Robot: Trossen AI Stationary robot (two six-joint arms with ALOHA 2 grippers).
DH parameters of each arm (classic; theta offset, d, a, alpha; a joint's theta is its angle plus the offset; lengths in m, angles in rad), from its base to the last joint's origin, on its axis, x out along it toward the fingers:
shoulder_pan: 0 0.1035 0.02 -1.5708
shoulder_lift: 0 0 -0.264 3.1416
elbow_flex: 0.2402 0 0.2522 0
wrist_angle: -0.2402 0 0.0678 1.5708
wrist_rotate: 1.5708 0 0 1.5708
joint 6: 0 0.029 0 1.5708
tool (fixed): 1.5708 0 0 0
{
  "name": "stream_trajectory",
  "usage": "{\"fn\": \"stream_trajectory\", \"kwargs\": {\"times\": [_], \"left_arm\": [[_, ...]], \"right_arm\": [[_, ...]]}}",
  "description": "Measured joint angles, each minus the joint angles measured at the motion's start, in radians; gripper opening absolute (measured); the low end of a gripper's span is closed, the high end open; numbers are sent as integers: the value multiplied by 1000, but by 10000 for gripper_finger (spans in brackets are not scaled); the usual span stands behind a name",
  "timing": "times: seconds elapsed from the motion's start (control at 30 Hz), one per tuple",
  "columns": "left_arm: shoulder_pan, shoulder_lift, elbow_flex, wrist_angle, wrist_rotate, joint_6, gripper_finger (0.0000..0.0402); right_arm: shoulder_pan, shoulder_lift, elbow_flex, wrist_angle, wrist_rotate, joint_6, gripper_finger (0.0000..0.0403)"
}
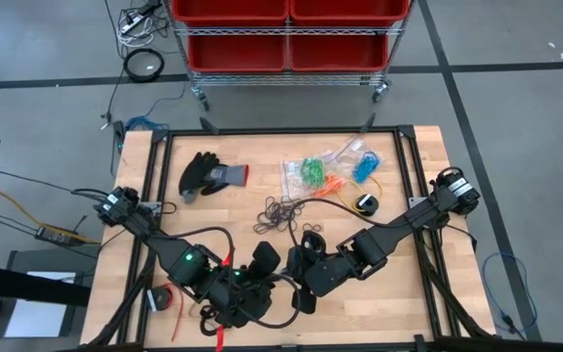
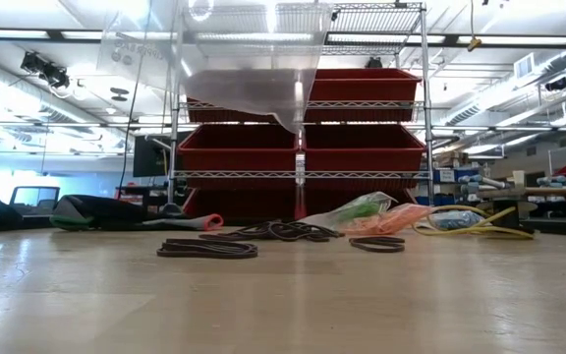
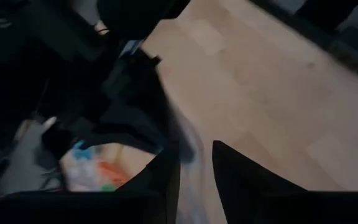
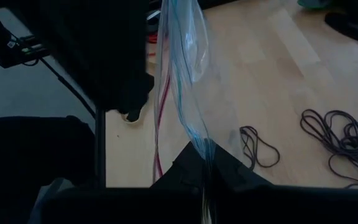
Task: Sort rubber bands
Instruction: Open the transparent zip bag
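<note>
Black rubber bands (image 1: 281, 213) lie loose on the desk (image 1: 413, 293) beside bagged coloured bands (image 1: 325, 174), unsorted. The right tool (image 4: 205, 163), clamped on an empty clear bag (image 4: 188, 68), holds it up; left tool's (image 3: 194, 163) grip unclear.

A light wooden table (image 1: 418, 293) carries the things; black rubber bands (image 1: 280, 212) lie loose near its middle; a dark glove (image 1: 206, 174) rests toward the far left corner; clear bags of coloured bands (image 1: 325, 171) sit by the far edge; a red tape roll (image 1: 162, 298) lies at the near left.
</note>
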Motion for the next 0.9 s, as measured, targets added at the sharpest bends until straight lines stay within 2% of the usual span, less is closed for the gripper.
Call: {"fn": "stream_trajectory", "kwargs": {"times": [0.27,0.67,0.9], "left_arm": [[4,1,-2,32,43,-20,102],[28,73,-14,69,38,34,102],[39,75,-14,41,32,13,102]], "right_arm": [[0,0,0,0,0,1,0],[2,1,0,-11,-7,1,0],[0,2,-1,-14,0,9,0]]}}
